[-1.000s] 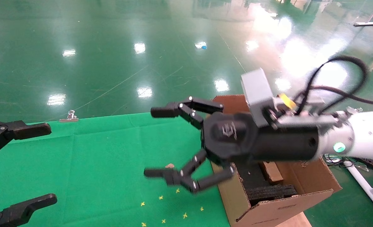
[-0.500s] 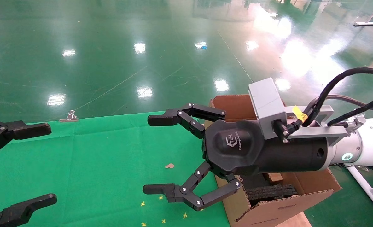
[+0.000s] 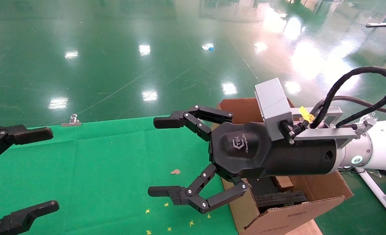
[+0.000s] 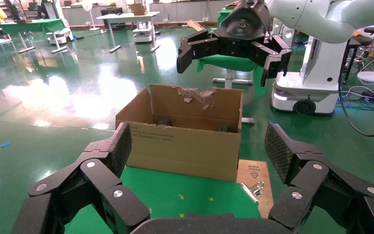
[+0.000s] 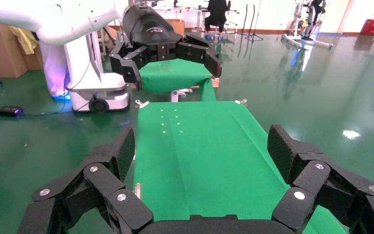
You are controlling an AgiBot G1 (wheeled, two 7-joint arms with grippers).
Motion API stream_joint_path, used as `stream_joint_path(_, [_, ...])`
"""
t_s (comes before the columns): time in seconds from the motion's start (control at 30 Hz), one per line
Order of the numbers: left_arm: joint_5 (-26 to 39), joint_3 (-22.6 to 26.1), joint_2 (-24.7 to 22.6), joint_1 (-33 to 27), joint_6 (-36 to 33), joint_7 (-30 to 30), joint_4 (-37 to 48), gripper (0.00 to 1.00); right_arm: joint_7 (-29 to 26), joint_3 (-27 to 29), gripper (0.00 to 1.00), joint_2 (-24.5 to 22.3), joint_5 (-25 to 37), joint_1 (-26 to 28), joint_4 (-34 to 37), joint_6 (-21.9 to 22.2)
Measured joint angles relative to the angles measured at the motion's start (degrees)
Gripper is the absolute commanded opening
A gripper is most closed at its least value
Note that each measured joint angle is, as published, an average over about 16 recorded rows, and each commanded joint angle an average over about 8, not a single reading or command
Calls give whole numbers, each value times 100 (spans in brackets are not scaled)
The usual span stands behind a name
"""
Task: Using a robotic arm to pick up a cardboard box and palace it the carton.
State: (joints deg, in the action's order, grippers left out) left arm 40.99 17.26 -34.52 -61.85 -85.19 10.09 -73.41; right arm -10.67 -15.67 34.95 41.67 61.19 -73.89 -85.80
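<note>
Judging from how things lay, I took the job as nearly done. My right gripper hung wide and empty over the green cloth, pointing away from the carton, which sat just behind and below its black body. Nothing was between the fingers in the head view, and the right wrist view showed only bare cloth between its pads.

Inside the carton, tucked under the gripper body beside the black foam, I could make out a small brown shape — I judged that to be the box, though most of it was hidden by the arm and I could not confirm the tape or the hole. From the left wrist view the carton's interior showed only dark bits low down, too small to name.

My left gripper sat parked at the far side of the cloth from the right one, also spread wide and holding nothing.

What I reckoned was left: pull the right arm clear and park it — provided that brown shape really was the box. No other box showed anywhere on the cloth, only a scrap and small yellow marks under the right gripper.
</note>
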Motion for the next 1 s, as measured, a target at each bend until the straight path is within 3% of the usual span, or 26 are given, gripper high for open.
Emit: stream_joint_path(1.0, [0,0,0,0,0,0,0,100,-9,-35,100,7,19,35,33,13])
